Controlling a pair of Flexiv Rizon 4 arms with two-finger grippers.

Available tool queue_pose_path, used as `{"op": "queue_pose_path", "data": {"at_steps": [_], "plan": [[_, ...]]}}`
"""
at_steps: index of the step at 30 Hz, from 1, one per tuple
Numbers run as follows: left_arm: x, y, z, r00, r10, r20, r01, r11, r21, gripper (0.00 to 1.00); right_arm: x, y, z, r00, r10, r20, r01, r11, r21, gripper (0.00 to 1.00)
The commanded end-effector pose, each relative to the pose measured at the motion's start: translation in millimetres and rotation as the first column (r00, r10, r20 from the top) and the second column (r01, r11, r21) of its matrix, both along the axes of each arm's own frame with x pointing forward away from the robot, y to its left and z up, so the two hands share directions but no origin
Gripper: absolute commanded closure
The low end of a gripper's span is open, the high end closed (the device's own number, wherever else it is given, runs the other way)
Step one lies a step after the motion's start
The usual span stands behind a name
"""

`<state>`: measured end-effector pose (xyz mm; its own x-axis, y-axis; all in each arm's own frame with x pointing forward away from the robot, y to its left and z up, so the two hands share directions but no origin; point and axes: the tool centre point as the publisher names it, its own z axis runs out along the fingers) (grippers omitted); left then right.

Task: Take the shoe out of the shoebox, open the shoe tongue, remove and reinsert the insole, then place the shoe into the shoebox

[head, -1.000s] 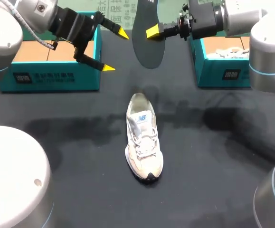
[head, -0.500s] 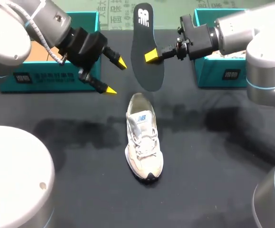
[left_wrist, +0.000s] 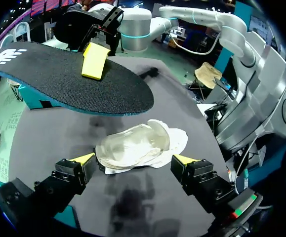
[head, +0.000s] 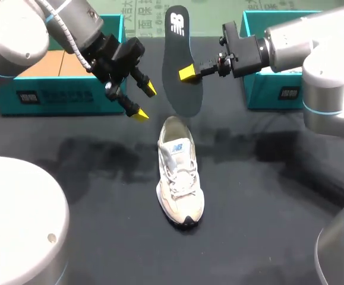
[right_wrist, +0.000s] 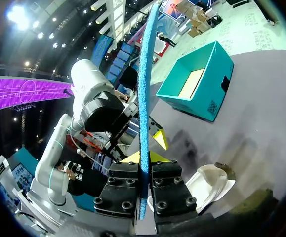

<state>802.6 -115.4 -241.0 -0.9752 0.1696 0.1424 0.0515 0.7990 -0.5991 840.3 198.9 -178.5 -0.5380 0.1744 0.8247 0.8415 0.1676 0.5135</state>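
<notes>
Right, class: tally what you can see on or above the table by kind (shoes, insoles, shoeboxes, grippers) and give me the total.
shoe: 1
insole: 1
shoeboxes: 2, the left shoebox and the right shoebox
grippers: 2, the left gripper and the right gripper
Total: 6

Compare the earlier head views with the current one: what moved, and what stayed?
The left gripper, jaws open, swung toward the middle and down toward the shoe. The right gripper, shut on the insole, lowered it toward the shoe. The shoe, left shoebox and right shoebox stayed put.
</notes>
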Motion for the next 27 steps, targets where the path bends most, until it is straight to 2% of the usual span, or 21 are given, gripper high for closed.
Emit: {"op": "queue_pose_path", "data": {"at_steps": [1, 6, 18, 19, 22, 27], "plan": [[-6.3, 1.4, -16.5, 0.998, -0.033, 0.054, 0.032, 0.999, 0.009, 0.00, -5.9, 1.2, -20.9, 0.999, -0.034, 0.036, 0.032, 0.997, 0.074, 1.00], [-10.3, 0.8, -28.7, 0.987, -0.129, 0.100, 0.128, 0.992, 0.019, 0.00, -10.0, 4.8, -29.5, 0.996, -0.035, 0.084, 0.028, 0.996, 0.084, 1.00], [-7.9, 0.8, -32.9, 0.984, -0.126, 0.128, 0.126, 0.992, 0.012, 0.00, -10.0, 4.8, -29.5, 0.996, -0.035, 0.084, 0.028, 0.996, 0.084, 1.00], [-5.2, 2.7, -37.2, 0.981, -0.138, 0.134, 0.139, 0.990, 0.005, 0.00, -8.6, 7.8, -32.1, 0.995, -0.001, 0.095, -0.011, 0.992, 0.126, 1.00], [1.6, 8.2, -50.3, 0.983, -0.107, 0.148, 0.102, 0.994, 0.045, 0.00, -0.7, 9.9, -41.1, 0.995, -0.003, 0.099, -0.016, 0.982, 0.190, 1.00], [5.4, 13.7, -61.9, 0.989, -0.058, 0.136, 0.052, 0.998, 0.044, 0.00, 8.5, 17.2, -50.1, 0.992, -0.005, 0.129, -0.020, 0.981, 0.195, 1.00]]}}
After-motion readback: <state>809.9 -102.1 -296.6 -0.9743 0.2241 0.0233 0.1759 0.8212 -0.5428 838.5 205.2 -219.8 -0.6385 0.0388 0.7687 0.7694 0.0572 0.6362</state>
